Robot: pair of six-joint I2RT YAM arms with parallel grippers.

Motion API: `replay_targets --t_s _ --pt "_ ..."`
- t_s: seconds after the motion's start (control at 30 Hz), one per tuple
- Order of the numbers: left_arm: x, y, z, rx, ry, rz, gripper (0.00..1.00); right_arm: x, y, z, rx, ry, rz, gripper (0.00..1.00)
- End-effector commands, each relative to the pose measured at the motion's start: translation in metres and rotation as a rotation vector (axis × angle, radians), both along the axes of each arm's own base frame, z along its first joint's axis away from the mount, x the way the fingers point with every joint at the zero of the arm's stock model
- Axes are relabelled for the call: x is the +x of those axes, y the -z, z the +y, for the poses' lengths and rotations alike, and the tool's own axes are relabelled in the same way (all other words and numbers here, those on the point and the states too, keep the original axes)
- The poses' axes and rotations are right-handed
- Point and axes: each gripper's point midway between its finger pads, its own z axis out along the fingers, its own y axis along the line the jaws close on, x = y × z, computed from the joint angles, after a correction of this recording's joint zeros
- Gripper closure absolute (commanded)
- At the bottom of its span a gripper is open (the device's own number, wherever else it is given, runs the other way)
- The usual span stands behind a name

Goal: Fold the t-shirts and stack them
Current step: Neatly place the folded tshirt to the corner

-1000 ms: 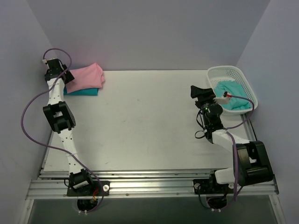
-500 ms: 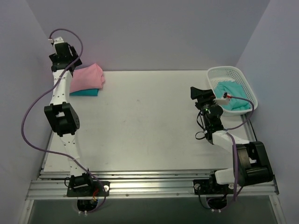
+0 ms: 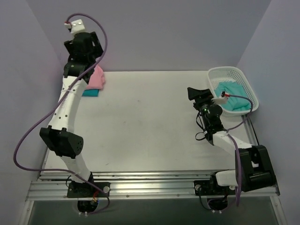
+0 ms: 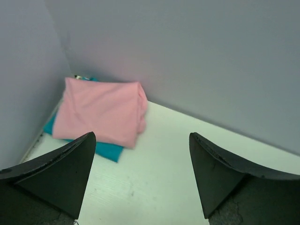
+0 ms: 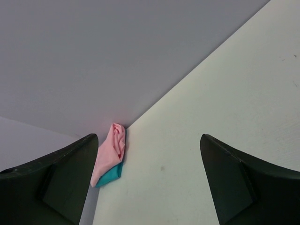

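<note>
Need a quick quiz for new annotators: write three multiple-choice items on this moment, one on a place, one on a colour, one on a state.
1. Where does the pink t-shirt lie?
A. in the middle
B. on the deep teal t-shirt in the far left corner of the table
C. at the near edge

2. What colour is the cloth in the white basket?
A. pink
B. mint-teal
C. yellow

3. How does the left gripper stand?
A. shut on the pink t-shirt
B. shut on nothing
C. open, holding nothing

Answers:
1 B, the left wrist view shows pink lying over teal where the walls meet.
2 B, the top view shows a pale teal heap inside.
3 C, its jaws stand wide apart with nothing between them.
</note>
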Motion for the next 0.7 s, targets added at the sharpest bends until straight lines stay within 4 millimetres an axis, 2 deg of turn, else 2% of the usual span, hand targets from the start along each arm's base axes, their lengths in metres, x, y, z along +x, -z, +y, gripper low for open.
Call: replay_targets --t_s 0.0,0.03,0.07,0.1,0.13,0.17,0.2,0.23,0.27,0.3,0.33,0.37,0.4,0.43,0.47,0.5,0.53,0.67 --pt "-0.035 0.046 -0.036 0.028 0.004 0.129 0.11 -0.007 -0.043 0.031 -0.092 -0.041 -0.032 0.14" --pt "-0.051 0.043 -0.051 0.029 0.045 0.128 0.11 -0.003 -0.068 0.042 -0.124 -0.044 -0.052 0.14" --pt "-0.059 0.054 -0.054 0.044 0.052 0.154 0.11 -0.001 -0.073 0.043 -0.208 -0.013 -0.035 0.14" --pt "-0.071 0.088 -0.05 0.079 0.03 0.228 0.11 -0.009 -0.06 0.067 -0.276 -0.065 0.047 0.14" --pt "-0.085 0.084 -0.045 0.075 0.027 0.214 0.11 -0.008 -0.085 0.077 -0.303 -0.067 0.022 0.13" --pt "-0.093 0.091 -0.038 0.073 0.006 0.221 0.11 -0.007 -0.084 0.079 -0.376 -0.041 0.041 0.13" --pt "-0.108 0.086 -0.033 0.054 0.011 0.198 0.1 -0.012 -0.073 0.084 -0.43 -0.043 0.102 0.13" --pt "-0.116 0.109 -0.031 0.054 0.027 0.231 0.1 -0.019 -0.078 0.099 -0.448 -0.061 0.105 0.13" --pt "-0.122 0.115 -0.039 0.028 0.088 0.232 0.07 -0.023 -0.076 0.1 -0.477 -0.05 0.115 0.13" --pt "-0.134 0.101 -0.041 -0.01 0.123 0.167 0.01 -0.028 -0.07 0.096 -0.507 -0.017 0.141 0.13" --pt "-0.143 0.123 -0.042 -0.012 0.142 0.198 0.05 -0.037 -0.066 0.106 -0.525 -0.035 0.146 0.13" --pt "-0.149 0.126 -0.047 -0.034 0.174 0.19 0.06 -0.043 -0.064 0.107 -0.534 -0.035 0.151 0.13" --pt "-0.16 0.117 -0.048 -0.059 0.199 0.149 0.06 -0.047 -0.061 0.105 -0.556 -0.023 0.16 0.13" --pt "-0.165 0.128 -0.049 -0.064 0.212 0.154 0.06 -0.056 -0.061 0.114 -0.567 -0.043 0.155 0.13" --pt "-0.17 0.13 -0.052 -0.077 0.228 0.148 0.06 -0.06 -0.058 0.114 -0.583 -0.039 0.161 0.13" --pt "-0.175 0.123 -0.052 -0.086 0.237 0.121 0.06 -0.064 -0.057 0.112 -0.61 -0.02 0.172 0.13" --pt "-0.179 0.126 -0.051 -0.089 0.238 0.127 0.06 -0.067 -0.057 0.114 -0.622 -0.019 0.176 0.13" --pt "-0.189 0.129 -0.048 -0.098 0.233 0.13 0.06 -0.083 -0.062 0.128 -0.675 -0.049 0.161 0.13"
